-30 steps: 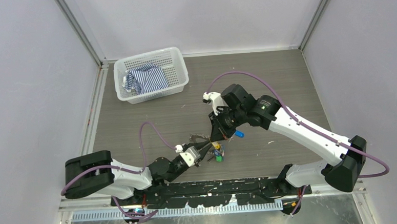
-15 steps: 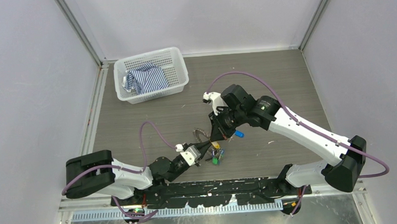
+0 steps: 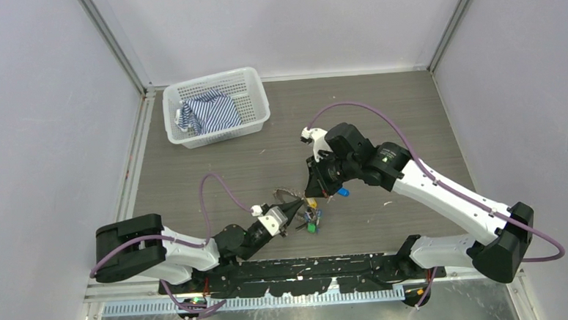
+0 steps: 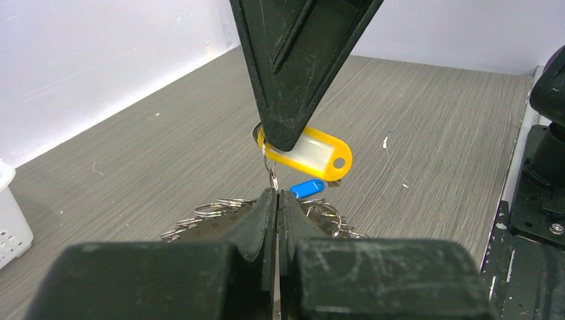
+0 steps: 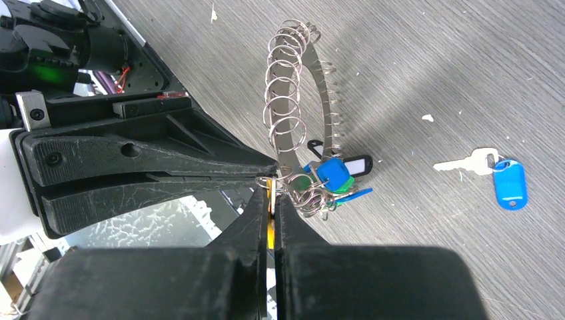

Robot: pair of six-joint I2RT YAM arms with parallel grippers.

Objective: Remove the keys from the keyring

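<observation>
The keyring [image 5: 324, 93], a thin metal band fringed with small split rings, hangs just above the table between both grippers; it also shows in the top view [image 3: 286, 196]. A bunch of keys [image 5: 331, 177] with blue and green tags hangs at its lower end. My left gripper [image 4: 277, 194] is shut on the keyring where a small split ring leaves it. My right gripper [image 5: 269, 195] comes down from above, shut on the yellow-tagged key [image 4: 320, 152] that hangs from that split ring. The two grippers' tips nearly touch. One blue-tagged key [image 5: 496, 177] lies loose on the table.
A white mesh basket [image 3: 251, 81] holding a striped cloth [image 3: 209, 112] stands at the back left. The black base rail [image 3: 294, 273] runs along the near edge, close behind my left gripper. Grey walls enclose the table on three sides.
My left gripper has closed its jaws on the keyring. The right arm has shifted slightly right, still holding the yellow-tagged key.
</observation>
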